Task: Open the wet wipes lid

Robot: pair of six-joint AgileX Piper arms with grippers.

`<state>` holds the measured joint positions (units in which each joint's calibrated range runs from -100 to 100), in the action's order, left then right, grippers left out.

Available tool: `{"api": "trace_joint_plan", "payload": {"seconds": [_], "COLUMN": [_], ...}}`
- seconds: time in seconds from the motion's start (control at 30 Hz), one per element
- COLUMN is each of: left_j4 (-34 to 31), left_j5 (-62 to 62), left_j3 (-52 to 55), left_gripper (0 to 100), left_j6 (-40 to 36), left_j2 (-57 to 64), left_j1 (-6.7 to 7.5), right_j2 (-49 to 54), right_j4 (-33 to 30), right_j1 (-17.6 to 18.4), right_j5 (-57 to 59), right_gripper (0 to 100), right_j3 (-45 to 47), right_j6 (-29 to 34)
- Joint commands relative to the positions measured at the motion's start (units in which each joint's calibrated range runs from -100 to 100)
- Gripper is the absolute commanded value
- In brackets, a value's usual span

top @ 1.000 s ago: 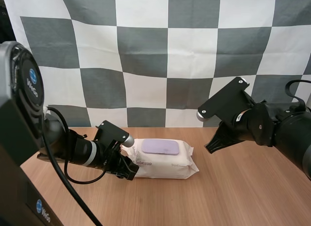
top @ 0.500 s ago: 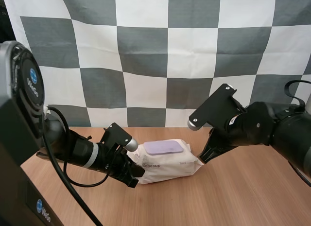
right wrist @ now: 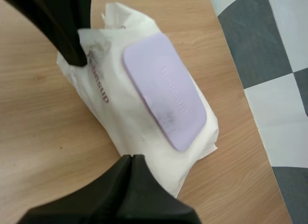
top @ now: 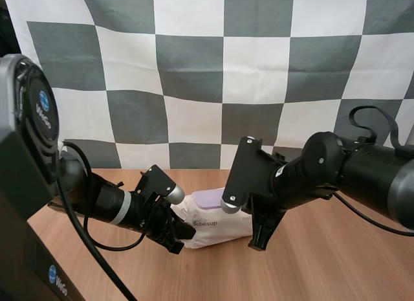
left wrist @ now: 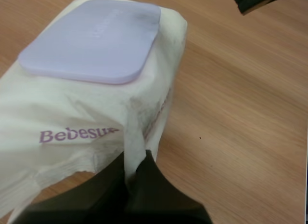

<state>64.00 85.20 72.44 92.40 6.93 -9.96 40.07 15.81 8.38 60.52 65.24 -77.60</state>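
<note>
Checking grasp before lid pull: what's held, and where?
Left gripper pinches the wet wipes pack by a wrapper fold at its end. Right gripper is shut at the other end, pinching nothing visible.

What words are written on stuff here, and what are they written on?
"Bebesup": purple letters on the side of the white soft pack of wet wipes.
Raised marks on its flat lilac plastic lid: too faint to read.
Writing on the blue round sticker on the robot: too blurred to read.
</note>
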Motion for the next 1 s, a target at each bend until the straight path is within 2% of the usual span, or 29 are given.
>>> {"api": "trace_joint_plan", "payload": {"seconds": [0.0,0.3,0.4,0.47,0.73,0.97], "left_j4": [-0.71,-1.9,-2.01,-2.16,-2.55,-2.55], "left_j5": [0.37,2.19,2.2,2.2,2.77,5.21], "left_j3": [-0.01,-0.01,-0.01,-0.01,-0.01,-0.01], "left_gripper": [0,0,0,0,0,0], "left_j6": [-2.42,-2.5,-2.5,-2.5,-2.5,-3.22], "left_j2": [-0.01,-0.01,-0.01,-0.01,-0.01,-0.01], "left_j1": [-0.01,-0.01,-0.01,-0.01,-0.01,-0.01], "right_j2": [-0.76,-5.07,-6.39,-6.86,-7.15,-7.42], "right_j4": [-0.06,7.57,7.7,7.83,15.04,15.37], "right_j1": [0.0,0.0,0.0,0.0,0.0,0.0], "right_j5": [-0.09,-1.78,-2.94,-3.77,-7.61,-8.39], "right_gripper": [0,0,16,21,21,21], "right_j3": [0.06,0.06,0.06,0.06,0.06,0.06], "right_j6": [-14.01,-20.48,-20.48,-20.48,-22.4,-22.4]}}
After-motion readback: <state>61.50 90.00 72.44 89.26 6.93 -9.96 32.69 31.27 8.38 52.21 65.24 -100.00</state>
